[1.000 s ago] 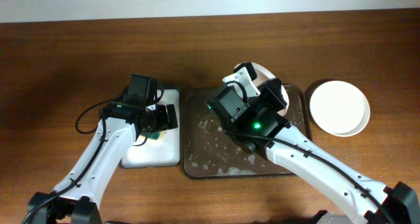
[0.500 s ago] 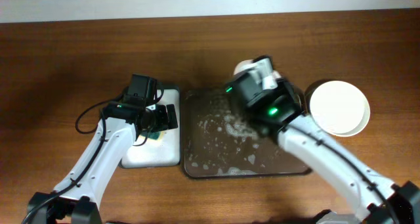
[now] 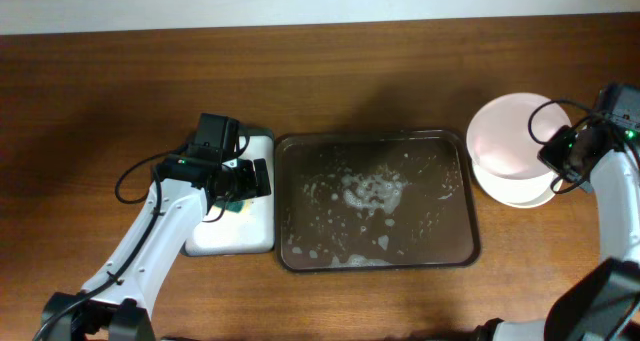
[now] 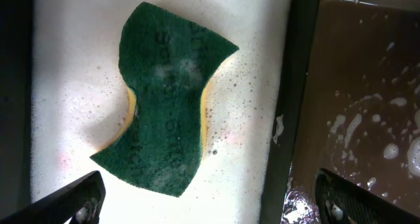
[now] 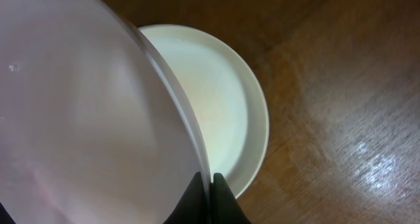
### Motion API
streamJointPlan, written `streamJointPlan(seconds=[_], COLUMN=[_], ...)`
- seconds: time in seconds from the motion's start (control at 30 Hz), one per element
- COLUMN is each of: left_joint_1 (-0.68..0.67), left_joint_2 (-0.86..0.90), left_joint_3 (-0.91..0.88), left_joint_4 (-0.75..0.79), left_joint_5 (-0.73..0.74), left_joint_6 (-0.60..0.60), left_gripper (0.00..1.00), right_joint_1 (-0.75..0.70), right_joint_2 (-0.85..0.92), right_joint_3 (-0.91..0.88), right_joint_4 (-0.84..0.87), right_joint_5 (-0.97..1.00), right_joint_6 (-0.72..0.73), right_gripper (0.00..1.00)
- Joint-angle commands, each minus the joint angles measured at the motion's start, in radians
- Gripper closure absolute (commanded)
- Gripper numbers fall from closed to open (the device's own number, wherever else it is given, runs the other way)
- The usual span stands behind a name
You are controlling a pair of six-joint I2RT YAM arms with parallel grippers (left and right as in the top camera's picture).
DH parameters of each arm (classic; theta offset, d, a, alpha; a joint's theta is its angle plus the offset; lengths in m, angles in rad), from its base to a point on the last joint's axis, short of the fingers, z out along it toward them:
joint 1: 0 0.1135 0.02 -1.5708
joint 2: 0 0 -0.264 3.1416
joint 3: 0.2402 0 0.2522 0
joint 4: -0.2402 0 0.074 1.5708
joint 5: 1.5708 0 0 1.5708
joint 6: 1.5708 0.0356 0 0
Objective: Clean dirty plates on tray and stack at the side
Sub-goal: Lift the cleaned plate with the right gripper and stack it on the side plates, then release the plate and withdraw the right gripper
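Note:
My right gripper (image 3: 560, 153) is shut on the rim of a pale pink plate (image 3: 510, 134) and holds it tilted over a white plate (image 3: 528, 191) on the table right of the tray. In the right wrist view the pink plate (image 5: 85, 119) fills the left, pinched between my fingers (image 5: 211, 184), with the white plate (image 5: 230, 106) below it. The dark brown tray (image 3: 460, 243) holds only white suds. My left gripper (image 4: 210, 201) is open over a green sponge (image 4: 167, 99). No pale green plate shows.
The sponge lies in a small white-lined tray (image 3: 255, 236) left of the brown tray; it also shows under the left arm (image 3: 238, 206). A black cable (image 3: 130, 181) loops left of the left arm. Bare wooden table surrounds both trays.
My right arm has swung from over the brown tray to the far right, carrying the pink plate to above the white plate. The left arm has not moved.

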Motion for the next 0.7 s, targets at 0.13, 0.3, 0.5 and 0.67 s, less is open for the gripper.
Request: streamJointPlan(seconds=[0.13,0.3,0.5,0.67], left_joint_1=[0.001,0.001,0.001,0.002], left_joint_2=[-0.002,-0.002,-0.003,-0.028], left_joint_3=[-0.006,-0.006,-0.006,-0.005], left_joint_4=[0.002,0.003,0.001,-0.111], left_joint_5=[0.01,0.006,0.007,0.015], left_joint_6=[0.005,0.005,0.005,0.005], left_gripper=[0.0,0.0,0.01,0.0], right_joint_1=[-0.047,0.006,0.267,0.44], right_joint_2=[0.106,0.106,0.1,0.075], right_joint_3=[0.011,0.011,0.022,0.06], right_joint_4=[0.029,-0.035,-0.137,-0.275], right_joint_5=[-0.112,-0.424,-0.383,-0.222], right_joint_6=[0.013,-0.103,-0.206,-0.237], right_gripper=[0.68,0.54,0.48,0.01])
